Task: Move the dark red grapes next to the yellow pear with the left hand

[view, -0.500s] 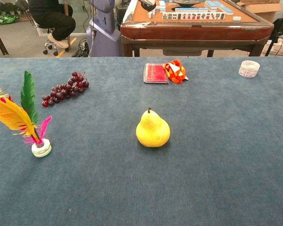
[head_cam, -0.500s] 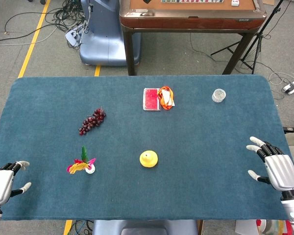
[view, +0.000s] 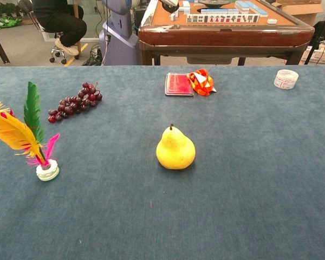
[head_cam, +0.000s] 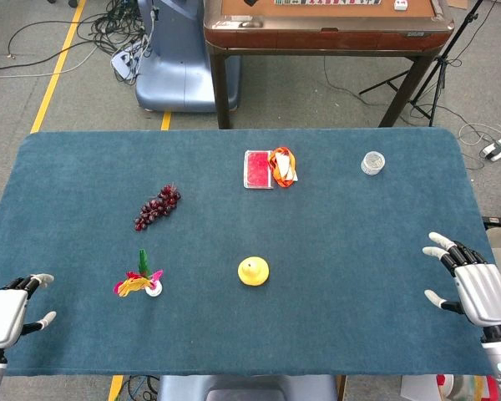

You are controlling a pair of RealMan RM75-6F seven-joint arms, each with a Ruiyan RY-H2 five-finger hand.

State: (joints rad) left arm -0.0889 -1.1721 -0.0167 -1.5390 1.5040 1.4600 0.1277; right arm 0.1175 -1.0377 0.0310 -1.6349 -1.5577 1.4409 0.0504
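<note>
The dark red grapes (head_cam: 157,207) lie on the blue table's left half, also seen in the chest view as a bunch (view: 75,102) at the far left. The yellow pear (head_cam: 253,271) stands upright near the middle front, large in the chest view (view: 175,148). My left hand (head_cam: 7,312) hovers at the table's front left corner, fingers apart and empty, well away from the grapes. My right hand (head_cam: 474,286) is at the front right edge, fingers spread, holding nothing. Neither hand shows in the chest view.
A feathered shuttlecock (head_cam: 140,282) stands between my left hand and the pear. A red box (head_cam: 258,169) with an orange-and-white packet (head_cam: 283,165) sits at the back centre. A small clear round container (head_cam: 372,162) is at the back right. A wooden table (head_cam: 326,25) stands beyond.
Both hands have stayed where they were. Nothing on the table has moved.
</note>
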